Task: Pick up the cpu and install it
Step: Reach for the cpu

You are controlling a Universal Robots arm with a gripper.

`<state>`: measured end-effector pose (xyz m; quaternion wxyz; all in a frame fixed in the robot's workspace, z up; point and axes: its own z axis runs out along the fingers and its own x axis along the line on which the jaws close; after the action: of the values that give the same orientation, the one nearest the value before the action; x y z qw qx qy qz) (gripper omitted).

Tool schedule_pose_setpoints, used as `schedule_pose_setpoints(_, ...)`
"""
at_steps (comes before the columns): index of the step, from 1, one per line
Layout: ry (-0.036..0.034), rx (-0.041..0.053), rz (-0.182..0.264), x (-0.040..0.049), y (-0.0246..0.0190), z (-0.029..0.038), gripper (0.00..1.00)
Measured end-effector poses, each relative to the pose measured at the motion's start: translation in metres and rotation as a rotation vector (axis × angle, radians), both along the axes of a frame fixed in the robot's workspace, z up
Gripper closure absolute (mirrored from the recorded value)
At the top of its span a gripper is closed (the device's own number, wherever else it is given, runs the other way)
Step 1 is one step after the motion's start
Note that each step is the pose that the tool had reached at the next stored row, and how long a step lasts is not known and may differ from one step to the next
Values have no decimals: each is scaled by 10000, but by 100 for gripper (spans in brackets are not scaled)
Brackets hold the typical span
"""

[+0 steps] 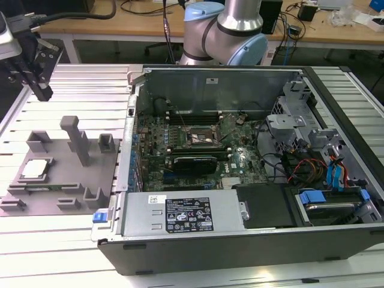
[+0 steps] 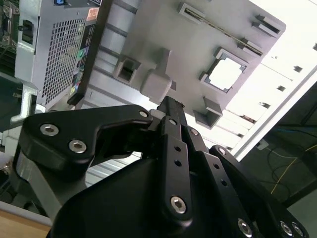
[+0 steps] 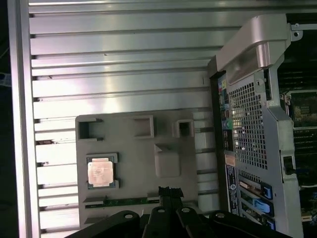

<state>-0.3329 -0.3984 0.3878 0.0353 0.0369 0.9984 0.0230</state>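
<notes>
The fingers [image 3: 166,196] are clenched together on nothing and hover over the grey fixture [image 3: 131,173] on the tabletop [image 3: 124,64]. The cpu [image 3: 100,172] lies flat in its pocket, below and sideways from them, clearly apart.

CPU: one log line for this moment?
cpu: in fixture pocket | gripper: shut, empty, over fixture, apart from cpu | pick: not yet done

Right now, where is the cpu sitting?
The cpu lies in a square pocket of the grey fixture plate on the exterior view's left, outside the open computer case; it is not yet picked up.
</notes>
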Motion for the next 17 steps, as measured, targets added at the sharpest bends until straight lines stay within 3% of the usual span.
schedule_pose_setpoints(11, 0, -1, 0, -142, 0, -11, 89)
schedule_pose_setpoints(13, 1, -1, 0, -223, 0, -87, 89)
schedule_pose_setpoints(17, -1, 0, 0, -303, 0, -152, 89)
